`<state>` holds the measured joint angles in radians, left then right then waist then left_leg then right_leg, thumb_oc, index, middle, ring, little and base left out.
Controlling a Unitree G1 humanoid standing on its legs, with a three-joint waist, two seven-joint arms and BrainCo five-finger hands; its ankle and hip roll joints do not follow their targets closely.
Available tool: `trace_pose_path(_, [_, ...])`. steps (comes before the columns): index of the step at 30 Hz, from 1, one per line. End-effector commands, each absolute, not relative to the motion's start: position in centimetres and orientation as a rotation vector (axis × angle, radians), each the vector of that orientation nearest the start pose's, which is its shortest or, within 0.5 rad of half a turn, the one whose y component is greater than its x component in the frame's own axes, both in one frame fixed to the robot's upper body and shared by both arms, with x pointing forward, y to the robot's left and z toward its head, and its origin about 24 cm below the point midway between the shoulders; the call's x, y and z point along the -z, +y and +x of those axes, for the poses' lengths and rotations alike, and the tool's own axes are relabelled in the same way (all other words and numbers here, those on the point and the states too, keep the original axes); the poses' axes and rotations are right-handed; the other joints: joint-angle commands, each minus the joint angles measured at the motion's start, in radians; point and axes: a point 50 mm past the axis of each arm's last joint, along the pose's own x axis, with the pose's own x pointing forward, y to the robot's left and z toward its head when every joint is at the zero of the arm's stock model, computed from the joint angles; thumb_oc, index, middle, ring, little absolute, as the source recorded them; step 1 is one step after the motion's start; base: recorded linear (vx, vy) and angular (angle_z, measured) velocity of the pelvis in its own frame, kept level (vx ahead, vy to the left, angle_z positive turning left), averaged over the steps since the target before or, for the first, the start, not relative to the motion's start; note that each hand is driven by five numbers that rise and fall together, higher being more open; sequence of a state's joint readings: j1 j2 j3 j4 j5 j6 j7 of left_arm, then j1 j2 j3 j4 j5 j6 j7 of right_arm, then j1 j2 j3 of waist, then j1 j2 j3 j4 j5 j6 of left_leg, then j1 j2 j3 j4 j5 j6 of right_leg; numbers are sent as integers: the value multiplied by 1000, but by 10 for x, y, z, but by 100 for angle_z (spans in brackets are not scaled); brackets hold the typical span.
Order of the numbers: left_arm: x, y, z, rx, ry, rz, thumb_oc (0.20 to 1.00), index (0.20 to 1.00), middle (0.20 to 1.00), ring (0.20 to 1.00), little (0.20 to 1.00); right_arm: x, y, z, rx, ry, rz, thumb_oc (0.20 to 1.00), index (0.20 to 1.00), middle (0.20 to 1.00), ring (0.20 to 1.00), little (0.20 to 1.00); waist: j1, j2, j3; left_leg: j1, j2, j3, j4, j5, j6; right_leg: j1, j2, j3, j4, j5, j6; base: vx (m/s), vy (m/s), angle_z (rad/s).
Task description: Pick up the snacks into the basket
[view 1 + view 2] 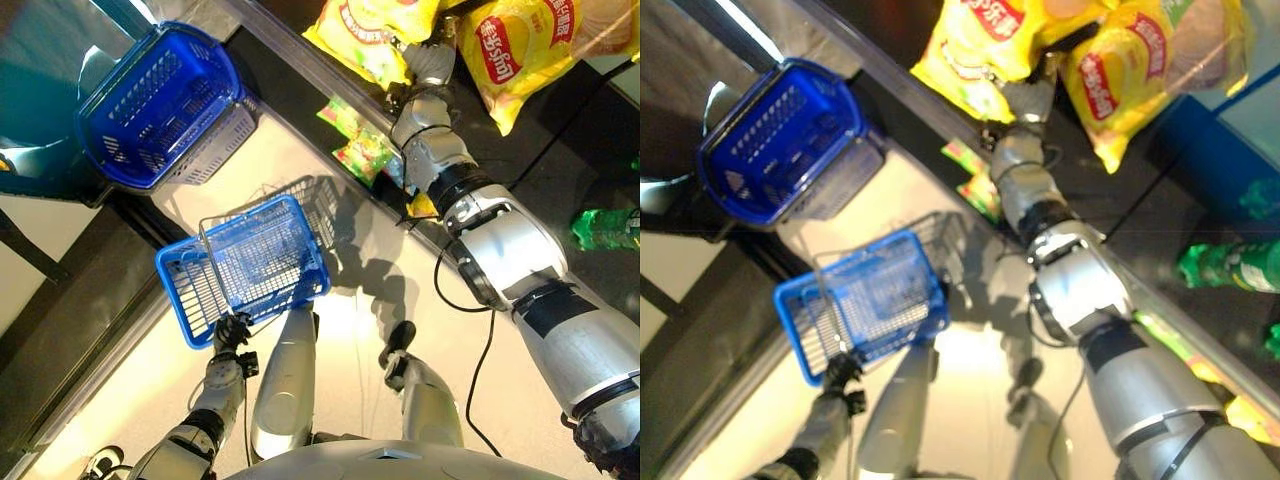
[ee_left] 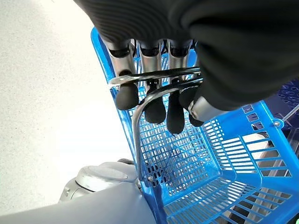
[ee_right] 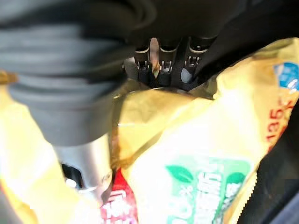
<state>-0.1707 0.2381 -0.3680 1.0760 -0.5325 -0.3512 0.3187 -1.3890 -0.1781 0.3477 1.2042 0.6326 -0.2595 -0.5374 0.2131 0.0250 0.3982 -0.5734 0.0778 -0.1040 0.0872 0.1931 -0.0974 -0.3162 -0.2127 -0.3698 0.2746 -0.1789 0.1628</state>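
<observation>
Curled round the wire handle [image 2: 154, 81], left hand [image 2: 154, 100] carries the blue basket [image 1: 245, 265] while right hand [image 3: 161, 70], fingers pinching a yellow chip bag [image 3: 187, 140] on its edge, risks a slip, since that thin grip may give way

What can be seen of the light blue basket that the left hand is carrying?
The light blue basket is plastic, with slotted lattice walls and floor and thin metal wire handles. It hangs tilted above the pale floor, its opening facing the camera, and looks empty. The left hand has its dark-tipped fingers curled round the handles. A darker blue basket sits apart, beyond it.
</observation>
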Motion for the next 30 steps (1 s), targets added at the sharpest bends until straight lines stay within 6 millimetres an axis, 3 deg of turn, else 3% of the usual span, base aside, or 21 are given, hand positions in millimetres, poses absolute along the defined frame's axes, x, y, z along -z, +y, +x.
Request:
trace_pose_path(1, [110, 219, 197, -337, 627, 122, 200, 200, 200, 200, 200, -320, -103, 416, 226, -496, 174, 200, 200, 200, 200, 200, 46, -5, 44, 62, -64, -13, -8, -79, 68, -64, 7, 9, -76, 238, 9, 3, 1, 5])
trace_pose_path(21, [116, 220, 189, -356, 669, 97, 200, 200, 200, 200, 200, -300, -109, 419, 251, -453, 172, 200, 200, 200, 200, 200, 30, 3, 51, 84, -62, -5, -10, -81, 69, -63, 7, 19, -58, 229, 2, 2, -2, 1])
trace_pose_path(30, [114, 219, 189, -372, 640, 63, 200, 200, 200, 200, 200, -299, -107, 410, 239, -535, 214, 200, 200, 200, 200, 200, 5, 8, 54, 93, -61, 1, -7, -81, 69, -68, 7, 29, -43, 225, 0, 0, 0, 0])
